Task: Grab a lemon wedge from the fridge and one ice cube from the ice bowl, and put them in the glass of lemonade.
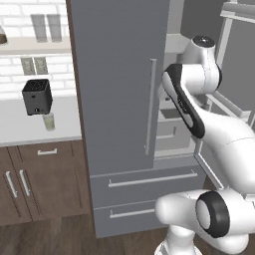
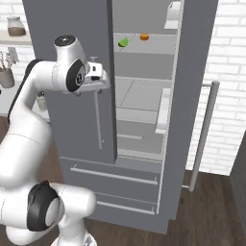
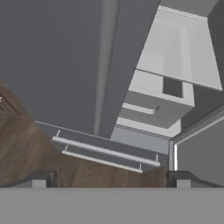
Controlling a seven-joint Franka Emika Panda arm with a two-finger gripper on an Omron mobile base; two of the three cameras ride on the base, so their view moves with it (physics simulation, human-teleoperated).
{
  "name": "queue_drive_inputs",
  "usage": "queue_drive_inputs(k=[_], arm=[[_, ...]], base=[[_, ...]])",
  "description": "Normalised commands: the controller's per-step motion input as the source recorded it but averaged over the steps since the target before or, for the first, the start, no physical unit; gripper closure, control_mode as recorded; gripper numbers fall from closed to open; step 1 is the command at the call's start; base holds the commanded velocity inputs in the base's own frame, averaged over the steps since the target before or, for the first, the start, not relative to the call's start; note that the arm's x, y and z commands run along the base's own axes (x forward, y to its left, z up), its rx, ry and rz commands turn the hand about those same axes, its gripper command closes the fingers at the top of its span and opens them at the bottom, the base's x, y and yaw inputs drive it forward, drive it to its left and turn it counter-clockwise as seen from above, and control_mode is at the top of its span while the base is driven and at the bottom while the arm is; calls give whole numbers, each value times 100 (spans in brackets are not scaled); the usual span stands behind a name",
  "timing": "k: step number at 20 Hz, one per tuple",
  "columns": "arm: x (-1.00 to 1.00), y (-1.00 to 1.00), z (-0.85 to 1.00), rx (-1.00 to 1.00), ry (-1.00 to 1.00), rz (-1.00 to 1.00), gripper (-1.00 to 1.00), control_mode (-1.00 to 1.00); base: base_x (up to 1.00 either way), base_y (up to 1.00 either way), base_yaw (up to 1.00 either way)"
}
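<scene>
The lemon wedge point(image 2: 123, 43) lies on an upper shelf inside the fridge point(image 1: 119, 89), whose right door stands swung open while the left one is shut. Just beside it on the same shelf sits a small orange thing point(image 2: 144, 36). The gripper point(image 2: 98, 72) hangs in front of the shut left door by its edge, lower than that shelf and to the left of the wedge, well apart from it. In the hand view the fingertips point(image 3: 38, 180) stand far apart at the two bottom corners, jaws spread wide with nothing between them, looking down past the door edge at the lower drawers point(image 3: 105, 151) and the wooden floor point(image 3: 26, 148). The glass of lemonade point(image 1: 48, 121) stands on the white counter point(image 1: 30, 124) left of the fridge, just in front of the black toaster point(image 1: 37, 96)
</scene>
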Motion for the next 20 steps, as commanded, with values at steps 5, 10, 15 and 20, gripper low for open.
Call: queue_drive_inputs(k=[5, 10, 15, 20], arm=[[33, 25, -40, 6, 0, -18, -100, -100], [49, 27, -29, 6, 0, -21, -100, -100], [42, 32, -23, 5, 0, -13, -100, -100], [64, 1, -27, 7, 0, -3, -100, -100]], base=[[0, 0, 0], [0, 0, 0], [0, 0, 0], [0, 0, 0]])
